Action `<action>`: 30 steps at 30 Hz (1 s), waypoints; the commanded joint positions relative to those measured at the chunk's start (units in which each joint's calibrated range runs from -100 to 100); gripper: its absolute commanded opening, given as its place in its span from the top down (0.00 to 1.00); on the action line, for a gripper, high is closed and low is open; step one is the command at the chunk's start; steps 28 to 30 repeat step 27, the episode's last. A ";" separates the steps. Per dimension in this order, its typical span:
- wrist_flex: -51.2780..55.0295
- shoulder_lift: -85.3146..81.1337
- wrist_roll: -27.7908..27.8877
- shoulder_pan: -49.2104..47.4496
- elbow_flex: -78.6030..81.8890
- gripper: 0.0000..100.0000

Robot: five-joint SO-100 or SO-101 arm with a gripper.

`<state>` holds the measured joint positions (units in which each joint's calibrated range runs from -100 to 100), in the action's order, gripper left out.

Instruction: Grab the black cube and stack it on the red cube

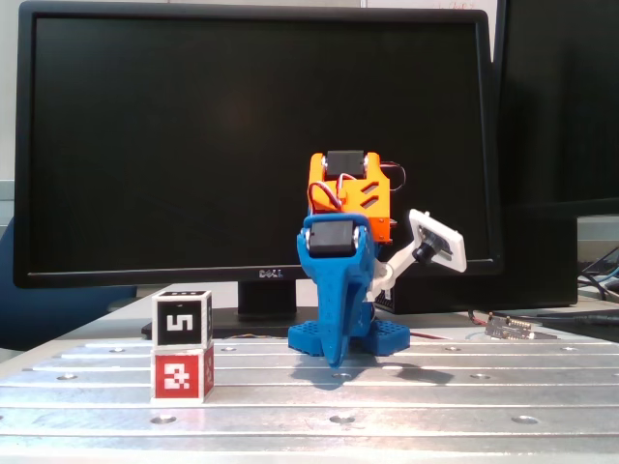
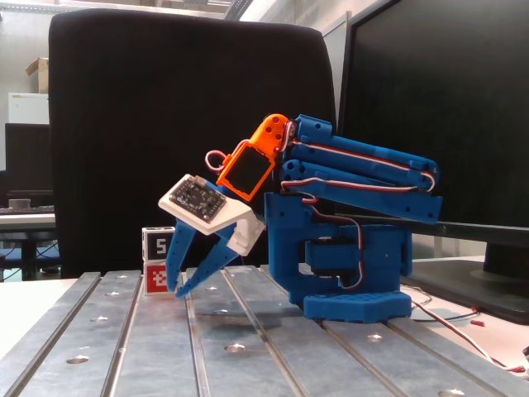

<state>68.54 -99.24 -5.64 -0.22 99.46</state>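
On the left of the metal counter [image 1: 464, 396] I see the black cube [image 1: 182, 319] sitting on top of the red cube [image 1: 182, 374]. To their right, the blue pincer [image 2: 179, 289] points down near the counter. Its fingers are closed and hold nothing.

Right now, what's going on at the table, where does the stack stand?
The black cube already sits squarely on the red cube on the metal table. The blue arm is folded low over its base, and the gripper points down beside the stack with its jaws closed, holding nothing. Nothing is touching the cubes, so the stacking looks done.
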 commanded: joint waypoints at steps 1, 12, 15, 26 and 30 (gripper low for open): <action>1.36 -0.01 -0.14 0.11 0.09 0.99; 1.70 -0.01 0.07 0.26 0.09 0.99; 1.70 -0.01 0.07 0.26 0.09 0.99; 1.70 -0.01 0.07 0.26 0.09 0.99; 1.70 -0.01 0.07 0.26 0.09 0.99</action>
